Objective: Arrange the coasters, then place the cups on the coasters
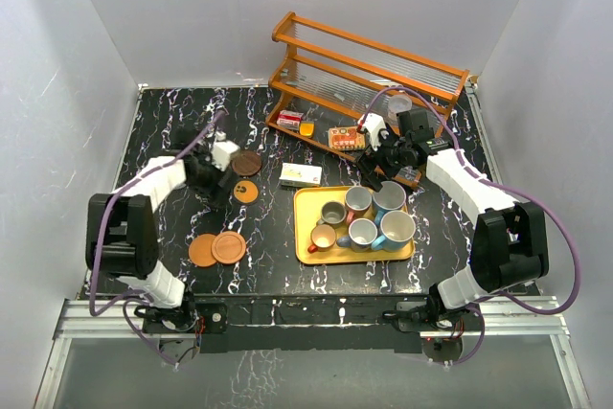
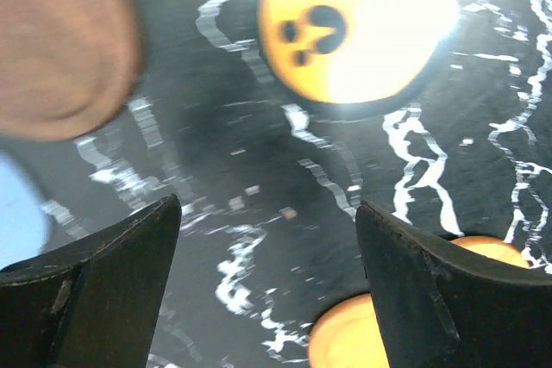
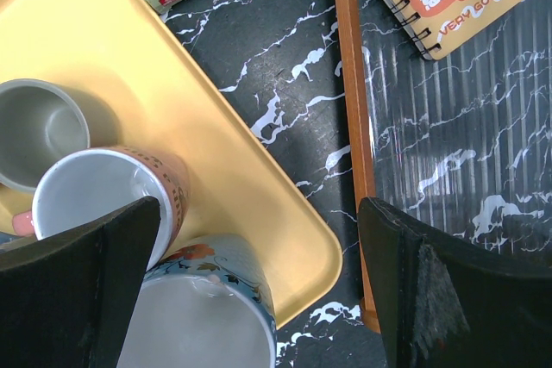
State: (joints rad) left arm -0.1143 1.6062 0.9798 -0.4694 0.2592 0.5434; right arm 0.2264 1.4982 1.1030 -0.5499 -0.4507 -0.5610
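Six cups stand crowded on a yellow tray [image 1: 308,200], among them a light blue one [image 1: 388,196] and an orange-brown one [image 1: 324,236]. My right gripper [image 1: 375,168] [image 3: 260,204] hangs open above the tray's far right corner [image 3: 259,187], by a light blue-handled cup [image 3: 207,316] and the pink-handled cup, holding nothing. On the left lie a dark brown coaster [image 1: 247,162], an orange coaster [image 1: 245,193] and two more coasters [image 1: 215,248] nearer the front. My left gripper [image 1: 222,177] [image 2: 267,208] is open and empty just above the table, an orange coaster [image 2: 345,28] ahead of it.
A wooden rack [image 1: 369,69] stands at the back right, its rail [image 3: 349,127] close to my right finger. A notebook [image 1: 345,138], a small white box [image 1: 301,174] and a clear plastic cup [image 1: 397,105] lie near it. White walls close three sides.
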